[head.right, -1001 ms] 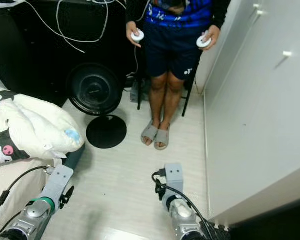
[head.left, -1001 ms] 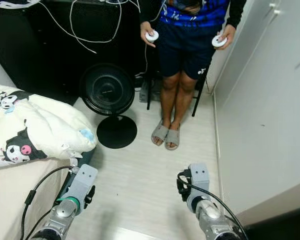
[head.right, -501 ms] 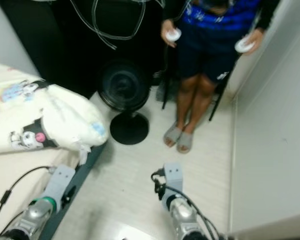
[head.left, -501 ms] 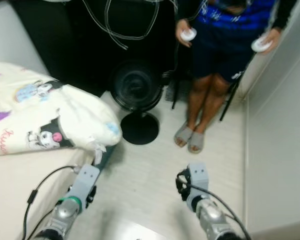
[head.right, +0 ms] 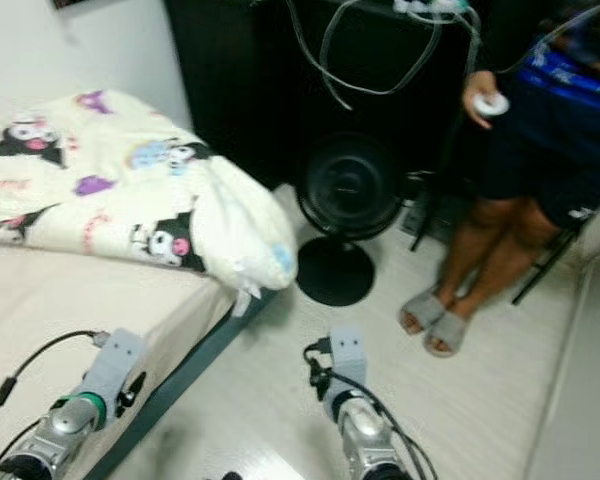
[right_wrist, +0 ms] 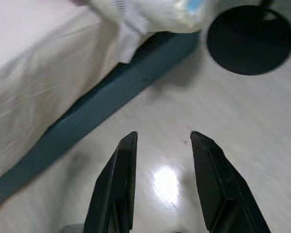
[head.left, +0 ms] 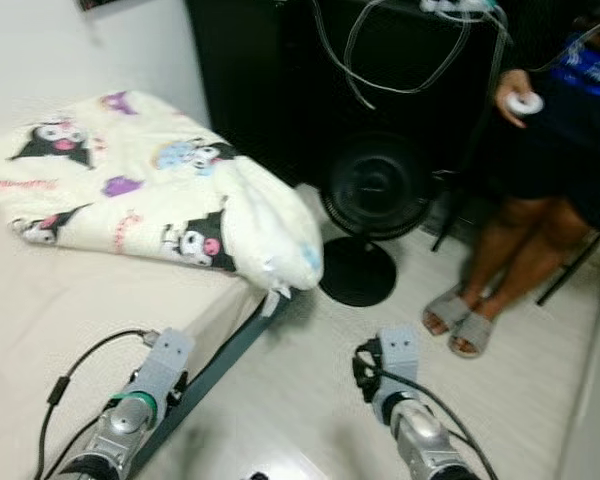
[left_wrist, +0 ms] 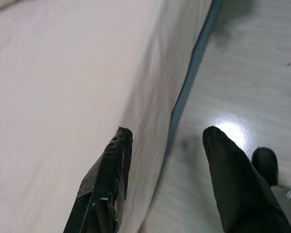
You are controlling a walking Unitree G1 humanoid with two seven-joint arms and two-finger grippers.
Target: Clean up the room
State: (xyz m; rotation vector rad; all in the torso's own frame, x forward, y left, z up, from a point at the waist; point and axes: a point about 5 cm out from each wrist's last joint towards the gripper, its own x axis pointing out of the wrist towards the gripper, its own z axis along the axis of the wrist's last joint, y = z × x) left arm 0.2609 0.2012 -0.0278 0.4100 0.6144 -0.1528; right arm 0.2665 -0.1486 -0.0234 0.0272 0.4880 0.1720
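The head camera has swung to the robot's left since the earlier pictures. The bed (head.left: pixel 40 300) and its cartoon-print comforter (head.left: pixel 150 190) now take up far more of the head views. The black fan (head.left: pixel 372 200) has shifted from left of centre to right of centre. The person (head.left: pixel 540 170) now stands at the right edge, cut off by the frame, with one hand holding a white controller (head.left: pixel 525 102). The white wall at the right has almost left the picture.

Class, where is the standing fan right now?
In the left eye view, the black fan stands on the floor right of centre, between the bed's quilt and the person's legs.
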